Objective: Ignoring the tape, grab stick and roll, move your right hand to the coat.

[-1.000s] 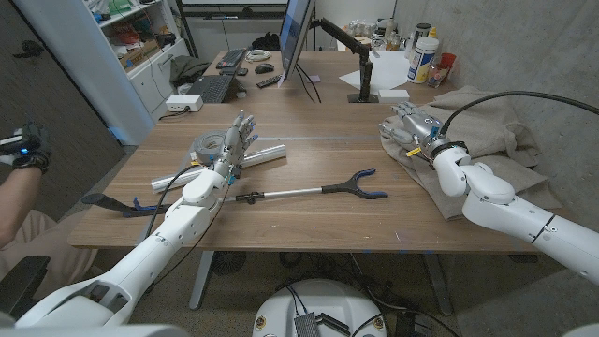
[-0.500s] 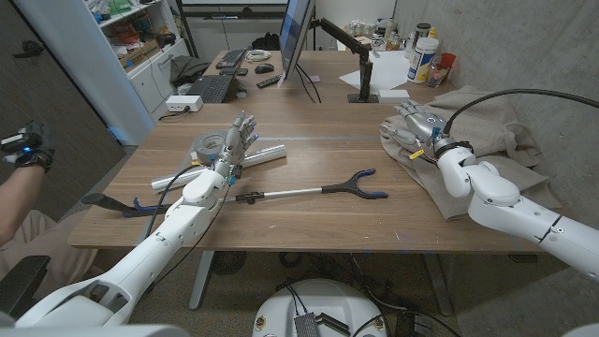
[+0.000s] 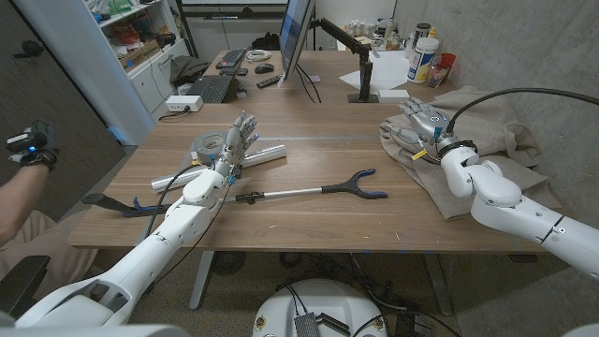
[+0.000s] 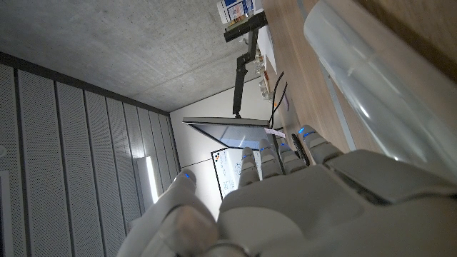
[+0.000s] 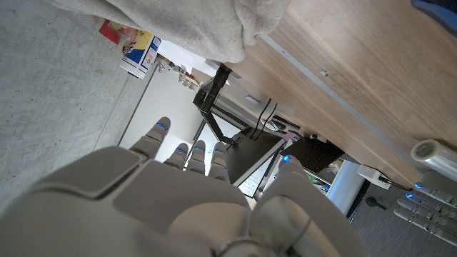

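Both robot hands empty, fingers apart: right robot hand (image 3: 423, 124) has crept further along the tabletop's right edge onto the beige coat (image 3: 487, 122), reach about done; left robot hand (image 3: 236, 142) hasn't moved.

Head looking forward and down; wrist views inverted, close.

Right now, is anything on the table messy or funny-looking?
Yes. A beige coat lies crumpled in a heap at the table's right edge, partly hanging over it, where a coat wouldn't normally sit. The right hand is over its near folds. The grab stick lies slanted across the middle.
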You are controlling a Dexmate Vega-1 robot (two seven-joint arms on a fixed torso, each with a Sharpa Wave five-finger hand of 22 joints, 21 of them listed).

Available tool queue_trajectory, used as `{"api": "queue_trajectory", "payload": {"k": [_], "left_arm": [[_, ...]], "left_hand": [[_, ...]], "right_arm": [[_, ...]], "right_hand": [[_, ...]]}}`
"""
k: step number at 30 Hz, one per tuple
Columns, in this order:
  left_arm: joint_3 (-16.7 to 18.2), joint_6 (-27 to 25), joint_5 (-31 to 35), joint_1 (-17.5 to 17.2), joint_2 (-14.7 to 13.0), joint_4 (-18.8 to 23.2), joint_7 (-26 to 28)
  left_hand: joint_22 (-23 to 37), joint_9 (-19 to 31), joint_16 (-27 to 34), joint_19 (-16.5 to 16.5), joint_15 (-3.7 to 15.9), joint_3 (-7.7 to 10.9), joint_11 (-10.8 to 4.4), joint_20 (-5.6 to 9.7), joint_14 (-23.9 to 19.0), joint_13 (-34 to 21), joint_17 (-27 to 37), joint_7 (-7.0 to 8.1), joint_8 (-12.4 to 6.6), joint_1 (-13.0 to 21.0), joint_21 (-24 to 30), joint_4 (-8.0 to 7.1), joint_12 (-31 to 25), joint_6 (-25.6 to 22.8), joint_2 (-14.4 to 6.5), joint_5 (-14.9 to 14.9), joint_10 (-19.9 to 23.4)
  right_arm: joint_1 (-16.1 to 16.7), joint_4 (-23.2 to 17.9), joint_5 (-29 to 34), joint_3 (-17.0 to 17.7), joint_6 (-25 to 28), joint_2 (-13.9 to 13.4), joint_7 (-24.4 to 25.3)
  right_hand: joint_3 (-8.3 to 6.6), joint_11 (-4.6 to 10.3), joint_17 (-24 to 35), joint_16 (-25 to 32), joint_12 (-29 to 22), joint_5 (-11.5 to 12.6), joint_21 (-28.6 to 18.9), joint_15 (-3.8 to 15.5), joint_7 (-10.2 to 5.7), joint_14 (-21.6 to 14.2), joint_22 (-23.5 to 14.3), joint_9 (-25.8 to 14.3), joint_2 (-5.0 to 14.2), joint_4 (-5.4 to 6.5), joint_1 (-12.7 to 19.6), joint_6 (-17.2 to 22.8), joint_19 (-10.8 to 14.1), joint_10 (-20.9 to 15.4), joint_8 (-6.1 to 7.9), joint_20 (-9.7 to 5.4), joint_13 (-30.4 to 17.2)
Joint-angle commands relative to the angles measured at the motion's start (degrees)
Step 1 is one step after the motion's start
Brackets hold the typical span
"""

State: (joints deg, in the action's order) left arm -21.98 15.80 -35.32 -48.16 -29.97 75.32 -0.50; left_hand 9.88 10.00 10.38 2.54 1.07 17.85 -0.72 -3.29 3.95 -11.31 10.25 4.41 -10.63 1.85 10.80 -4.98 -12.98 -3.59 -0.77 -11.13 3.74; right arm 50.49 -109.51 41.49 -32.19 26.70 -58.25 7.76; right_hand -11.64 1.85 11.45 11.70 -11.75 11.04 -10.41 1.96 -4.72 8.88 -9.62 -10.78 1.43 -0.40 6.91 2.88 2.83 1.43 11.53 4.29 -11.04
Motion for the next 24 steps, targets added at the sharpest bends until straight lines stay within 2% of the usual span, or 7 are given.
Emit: {"api": "queue_trajectory", "payload": {"k": [1,8,12,24], "left_arm": [[-0.12,-0.13,0.38,-0.08,-0.25,0.22,0.25],[-0.06,-0.32,0.48,-0.23,-0.39,0.41,0.58],[0.39,-0.18,0.33,-0.98,-0.77,1.18,1.06],[0.34,-0.28,0.69,-1.40,-1.14,2.05,1.35]], "left_hand": [[0.18,0.32,0.26,-0.32,0.00,-0.08,0.07,-0.24,0.40,-0.30,0.15,0.17,-0.20,0.32,0.24,-0.09,-0.03,-0.29,-0.38,-0.12,0.50],[0.18,0.32,0.26,-0.35,-0.02,-0.11,0.12,-0.25,0.40,-0.30,0.15,0.14,-0.20,0.32,0.23,-0.09,-0.02,-0.29,-0.39,-0.12,0.49],[0.18,0.32,0.26,-0.34,-0.03,-0.12,0.09,-0.21,0.42,-0.30,0.15,0.16,-0.21,0.32,0.23,-0.09,-0.02,-0.32,-0.39,-0.12,0.48],[0.19,0.33,0.27,0.40,-0.10,-0.19,0.13,-0.01,0.39,-0.31,0.15,0.10,-0.22,0.31,0.51,-0.10,-0.03,-0.37,-0.41,-0.13,0.56]], "right_arm": [[-0.54,1.71,0.10,0.31,-1.90,-0.17,-0.84],[-0.37,2.29,-1.30,1.45,-2.84,-0.59,-0.21],[0.37,2.27,-2.97,2.82,-3.46,-1.70,-0.02],[0.81,3.83,-5.08,3.69,-5.59,-2.88,0.88]], "right_hand": [[-0.12,0.22,0.15,0.32,-0.15,0.07,-0.61,1.03,0.00,-0.25,-0.09,-0.25,-0.17,-0.37,0.40,0.28,0.41,-0.25,0.18,0.27,-0.29],[-0.04,0.05,0.15,0.30,-0.07,0.06,-0.59,0.91,0.07,-0.25,-0.09,-0.25,-0.30,-0.43,0.36,0.20,0.46,-0.08,0.12,0.34,-0.29],[0.04,-0.03,0.16,0.31,-0.08,0.05,-0.60,0.84,0.07,-0.29,-0.09,-0.26,-0.40,-0.45,0.28,0.17,0.55,-0.14,0.08,0.43,-0.30],[0.17,0.00,0.24,0.37,-0.01,0.04,-0.46,0.73,0.05,-0.38,-0.09,-0.28,-0.33,-0.28,-0.12,0.03,0.33,-0.04,-0.01,1.01,-0.31]]}}
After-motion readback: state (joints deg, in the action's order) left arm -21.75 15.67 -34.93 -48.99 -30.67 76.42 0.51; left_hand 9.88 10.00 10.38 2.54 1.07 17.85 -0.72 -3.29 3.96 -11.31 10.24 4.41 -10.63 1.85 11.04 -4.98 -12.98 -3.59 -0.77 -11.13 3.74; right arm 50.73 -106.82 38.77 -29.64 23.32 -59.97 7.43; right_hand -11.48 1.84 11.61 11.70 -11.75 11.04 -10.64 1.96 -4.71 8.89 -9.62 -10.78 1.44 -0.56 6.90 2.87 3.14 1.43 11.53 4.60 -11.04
